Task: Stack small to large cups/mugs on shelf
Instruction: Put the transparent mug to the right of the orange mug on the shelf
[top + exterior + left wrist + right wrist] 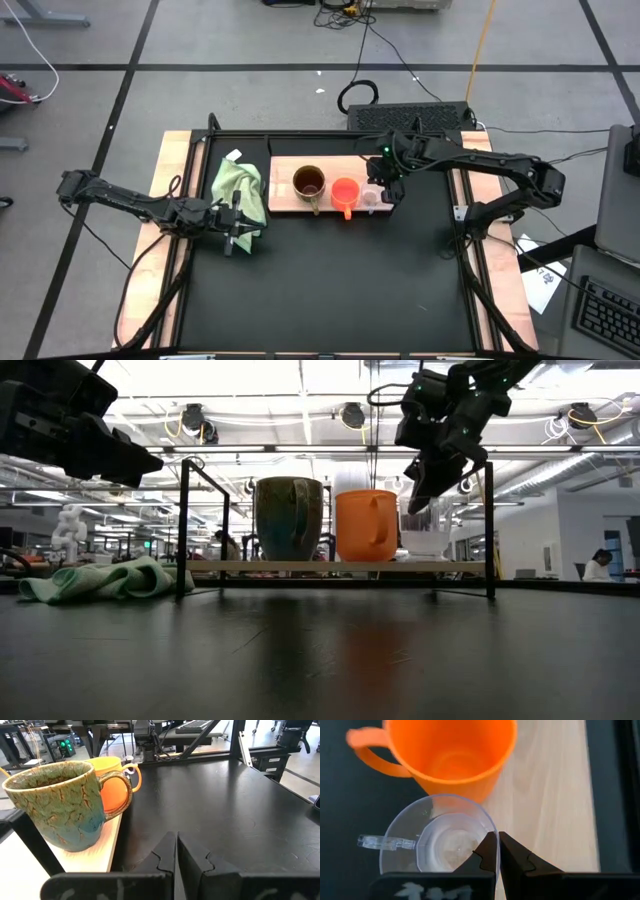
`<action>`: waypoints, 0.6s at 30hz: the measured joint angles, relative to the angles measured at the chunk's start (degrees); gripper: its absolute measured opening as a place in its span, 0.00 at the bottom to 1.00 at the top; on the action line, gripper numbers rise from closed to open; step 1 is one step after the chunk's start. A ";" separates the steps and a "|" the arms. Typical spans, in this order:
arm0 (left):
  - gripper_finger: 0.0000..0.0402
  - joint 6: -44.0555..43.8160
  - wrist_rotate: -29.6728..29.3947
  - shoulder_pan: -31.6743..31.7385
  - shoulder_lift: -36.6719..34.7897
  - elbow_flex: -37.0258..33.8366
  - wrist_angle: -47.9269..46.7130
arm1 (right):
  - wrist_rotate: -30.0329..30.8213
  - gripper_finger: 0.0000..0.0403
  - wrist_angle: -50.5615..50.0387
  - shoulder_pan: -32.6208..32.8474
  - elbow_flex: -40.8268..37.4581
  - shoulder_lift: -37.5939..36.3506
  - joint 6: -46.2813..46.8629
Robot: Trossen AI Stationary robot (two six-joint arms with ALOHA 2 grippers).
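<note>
Three vessels stand in a row on the light wooden shelf (285, 205): the brown mug (308, 183) on the left, the orange cup (344, 192) in the middle and the clear cup (372, 196) on the right. My right gripper (497, 840) is shut. It has the clear cup's (437, 837) rim between its fingers on the side away from its handle; the low view shows its fingertips reaching down to the cup (425, 542), overlapping its rim. My left gripper (176, 851) is shut and raised off the table next to the green cloth (240, 188).
The green cloth (100, 580) lies crumpled at the shelf's left end. A black frame with upright posts (182, 530) stands around the shelf. The black tabletop (330, 280) stretches toward the near edge. Pale wooden strips (165, 200) flank the table.
</note>
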 joint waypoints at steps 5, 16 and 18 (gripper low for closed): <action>0.05 0.07 0.00 0.01 0.02 0.00 -0.02 | 1.52 0.00 0.25 -0.44 0.00 0.02 -0.41; 0.05 0.05 0.00 -0.01 0.02 0.00 0.00 | 2.35 0.00 0.35 -2.25 -0.02 0.02 -0.56; 0.05 0.05 0.01 0.01 0.00 0.00 -0.01 | 2.33 0.00 0.39 -2.25 -0.02 0.02 -0.56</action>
